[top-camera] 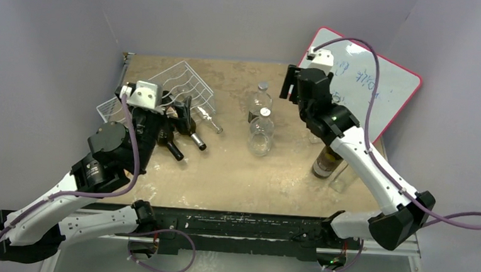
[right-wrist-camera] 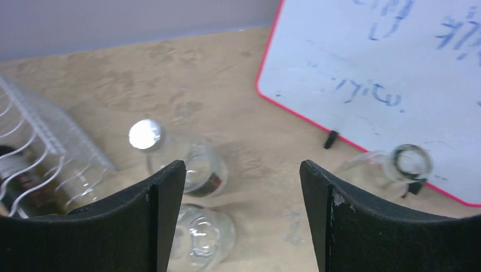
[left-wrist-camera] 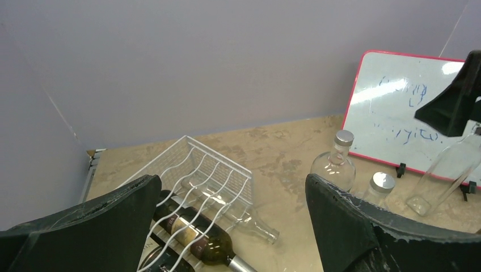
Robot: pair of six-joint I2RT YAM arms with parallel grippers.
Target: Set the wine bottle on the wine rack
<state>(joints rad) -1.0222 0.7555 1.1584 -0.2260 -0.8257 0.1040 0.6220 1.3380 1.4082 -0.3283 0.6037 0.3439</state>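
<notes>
the upright dark wine bottle stands beneath the right forearm, nearer the base than the spread, empty right gripper, well apart from the wine rack at far left beside the spread left gripper.

Top view high on near side, looking down, my wrist views low, facing far, sharing wine rack, whiteboard, capped bottles.

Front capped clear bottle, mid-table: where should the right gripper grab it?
Likely the body below the shoulder of the front bottle, with the right gripper coming in level from the right arm's side. The bottle stands upright, that side is free, and the rear bottle is close behind.
</notes>
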